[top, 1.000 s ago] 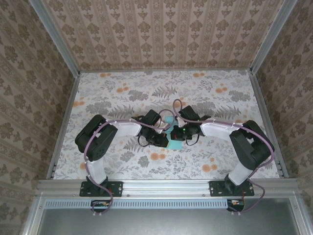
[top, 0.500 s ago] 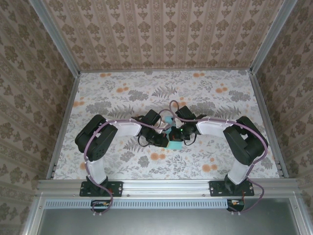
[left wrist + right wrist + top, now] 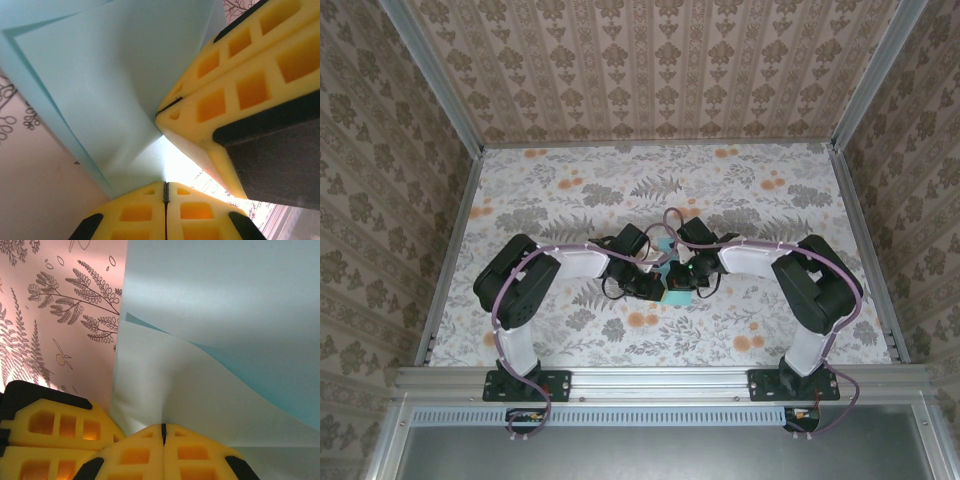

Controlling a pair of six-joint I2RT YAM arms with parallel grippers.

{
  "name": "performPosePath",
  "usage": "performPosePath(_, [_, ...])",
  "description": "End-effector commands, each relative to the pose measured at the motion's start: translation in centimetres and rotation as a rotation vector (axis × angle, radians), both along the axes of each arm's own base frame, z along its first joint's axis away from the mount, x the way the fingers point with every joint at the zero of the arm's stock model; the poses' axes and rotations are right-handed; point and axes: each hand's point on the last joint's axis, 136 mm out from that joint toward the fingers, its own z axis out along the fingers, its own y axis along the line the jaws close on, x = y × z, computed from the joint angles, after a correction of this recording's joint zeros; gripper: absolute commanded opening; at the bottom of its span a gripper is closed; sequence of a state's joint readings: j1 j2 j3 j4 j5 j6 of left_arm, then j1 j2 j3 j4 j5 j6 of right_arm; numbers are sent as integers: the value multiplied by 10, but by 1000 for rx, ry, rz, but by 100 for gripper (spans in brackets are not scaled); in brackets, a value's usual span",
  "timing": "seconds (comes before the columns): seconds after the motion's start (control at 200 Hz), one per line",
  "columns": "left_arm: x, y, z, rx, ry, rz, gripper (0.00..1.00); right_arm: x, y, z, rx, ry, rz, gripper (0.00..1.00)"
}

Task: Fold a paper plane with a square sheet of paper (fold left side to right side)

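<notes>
top external | left arm [image 3: 535, 285], right arm [image 3: 810, 285] both bent inward, elbows out | left jaws and right jaws meet at desk [image 3: 570, 190] centre | small turquoise paper [image 3: 677, 295] under them, mostly hidden | floral desk, patterned walls [image 3: 670, 70] around

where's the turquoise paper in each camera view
top external: sheet of paper, a small patch at the picture's centre.
left wrist: the sheet fills the upper left and middle.
right wrist: the sheet covers the right side and middle.
shared landmark: floral table cover.
</notes>
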State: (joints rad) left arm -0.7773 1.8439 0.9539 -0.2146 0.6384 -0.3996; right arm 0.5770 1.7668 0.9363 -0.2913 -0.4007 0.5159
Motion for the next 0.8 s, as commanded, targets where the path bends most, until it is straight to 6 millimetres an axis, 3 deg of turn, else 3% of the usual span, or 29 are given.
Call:
performPosePath(0.0, [-16,22,-26,107,52,-6,7,-5,-15,-13,-100,23,16,0])
performPosePath(0.795, [-17,22,-27,110,55,-7,7,17,-55,-6,-158,14,-34,0])
